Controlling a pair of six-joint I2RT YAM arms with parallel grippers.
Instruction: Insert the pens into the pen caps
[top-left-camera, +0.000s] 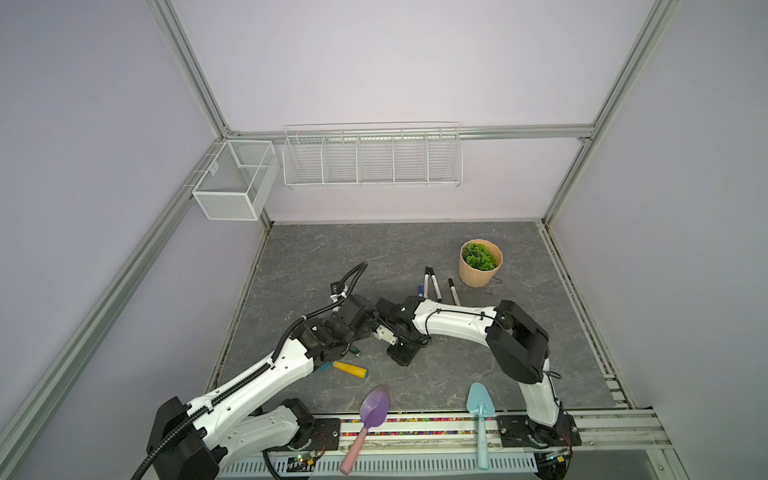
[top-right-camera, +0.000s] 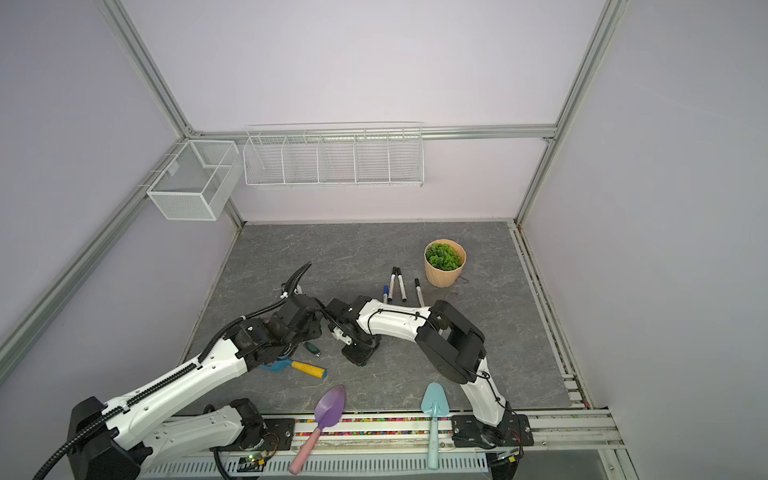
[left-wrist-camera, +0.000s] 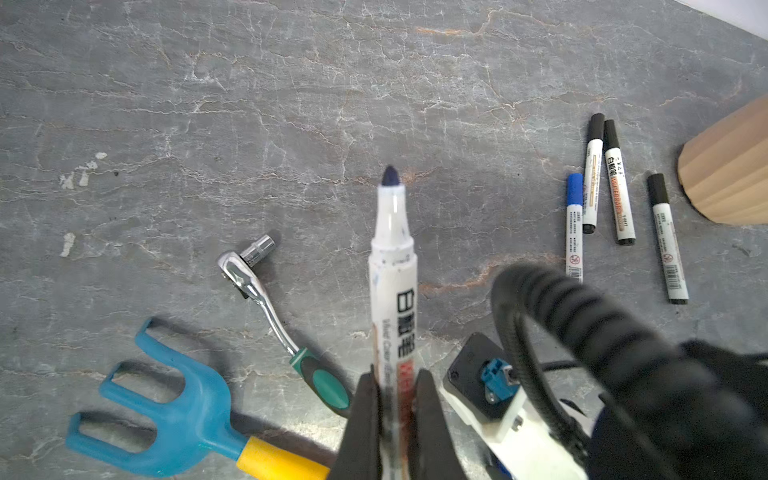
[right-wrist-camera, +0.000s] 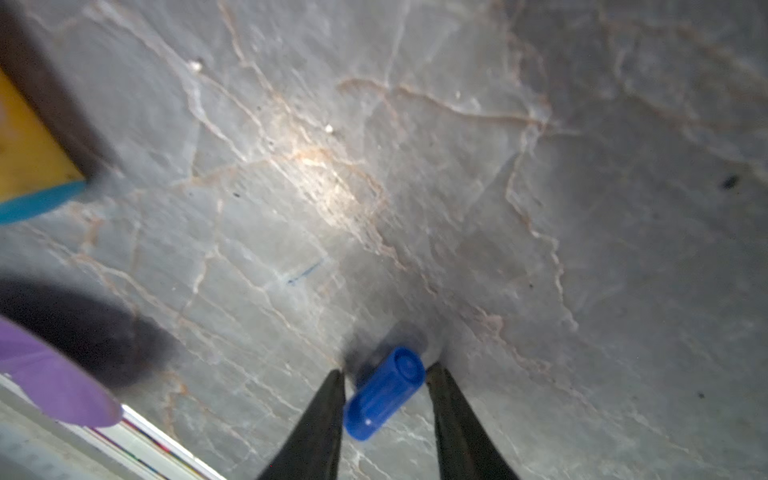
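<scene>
Pen (left-wrist-camera: 392, 266): round white plastic barrel with a bare blue felt tip, clamped in the left gripper (left-wrist-camera: 397, 374), left of mid-table.
Cap (right-wrist-camera: 384, 395): small, smooth blue cylinder, lay askew on the veined grey table (right-wrist-camera: 582, 208) near the middle.
Right gripper (right-wrist-camera: 386, 369): jaws astride the cap; whether they pinched it could not be told.
Doing it well: the cap looked apt to roll, so it needed squaring before the squeeze, then its mouth lined up with the tip.

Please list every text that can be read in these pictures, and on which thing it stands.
"白板笔": on the held pen in the left claw; the smaller print below is blurred.
"WHITEBOARD": on a black-capped pen lying on the table.
Print on the other lying pens: too small to read.
</scene>
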